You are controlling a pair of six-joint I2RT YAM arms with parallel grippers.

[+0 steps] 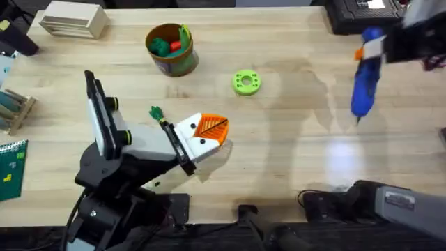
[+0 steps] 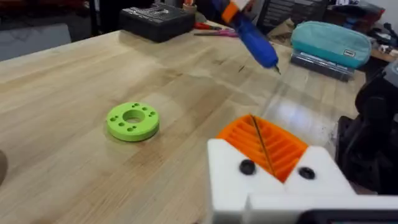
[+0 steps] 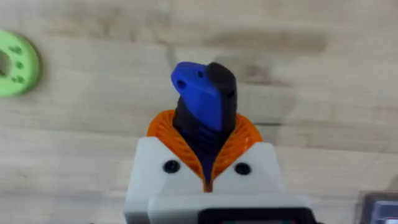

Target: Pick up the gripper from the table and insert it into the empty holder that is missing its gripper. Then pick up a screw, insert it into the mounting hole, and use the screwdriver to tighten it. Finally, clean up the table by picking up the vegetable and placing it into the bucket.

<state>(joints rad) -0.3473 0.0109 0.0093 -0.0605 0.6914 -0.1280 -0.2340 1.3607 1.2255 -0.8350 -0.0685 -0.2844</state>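
The screwdriver (image 1: 364, 82) is clamped in the right gripper (image 3: 207, 163), raised well right of the green ring (image 1: 246, 82). The left gripper (image 2: 270, 152) is pressed closed, empty. The bucket (image 1: 170, 49) sits beyond the ring's left.

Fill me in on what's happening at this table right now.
The right hand is clamped on the blue screwdriver and holds it in the air over the right side of the table, bit pointing down. The left hand sits low near the middle, its orange pads pressed together with nothing between them. A flat green ring lies on the wood between the two arms, and the bucket with toy produce stands at the back.
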